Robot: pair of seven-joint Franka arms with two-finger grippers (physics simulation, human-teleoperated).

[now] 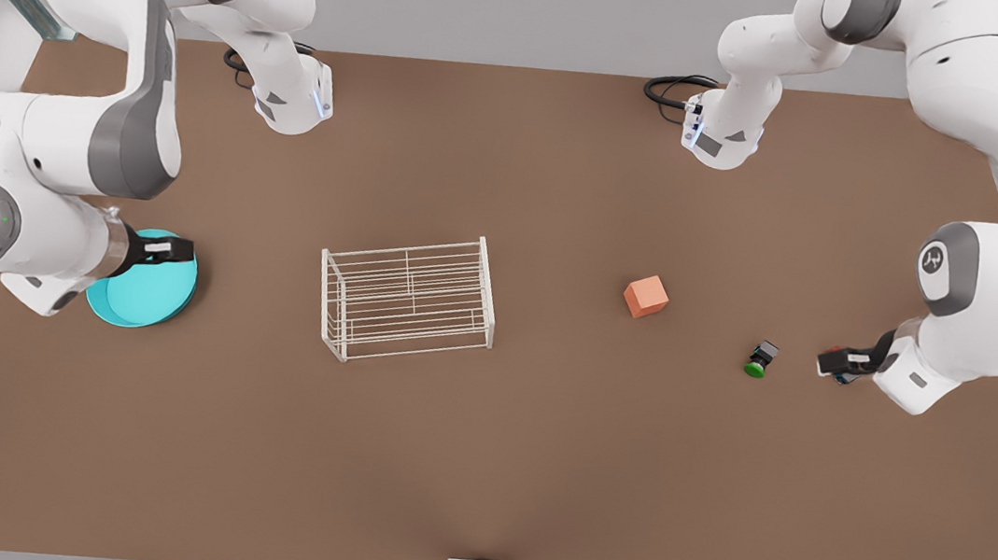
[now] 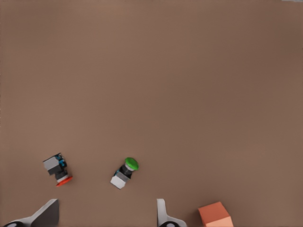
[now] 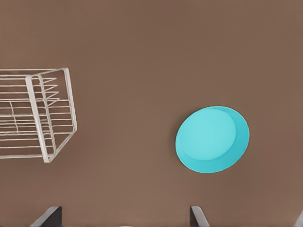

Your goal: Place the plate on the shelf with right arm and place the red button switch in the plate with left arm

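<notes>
Plate (image 3: pixel 212 139) bare on table, shelf (image 1: pixel 408 297) unloaded, left gripper (image 2: pixel 106 213) and right gripper (image 3: pixel 124 216) both spread

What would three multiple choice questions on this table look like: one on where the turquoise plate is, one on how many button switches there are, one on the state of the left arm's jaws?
1. The round turquoise plate lies:
A) on the white wire rack
B) beside the orange cube
C) on the brown table, to the front view's left of the rack

2. Small push-button switches on the table:
A) one
B) two
C) three

3. The left arm's jaws, by the switches at the front view's right, are:
A) open and empty
B) shut on a switch
C) shut on the orange cube

Answers:
1 C: the plate lies flat on the table by the right arm's open jaws, apart from the rack.
2 B: one red-capped switch, one green-capped switch.
3 A: the left wrist view shows them wide apart, holding nothing.
</notes>
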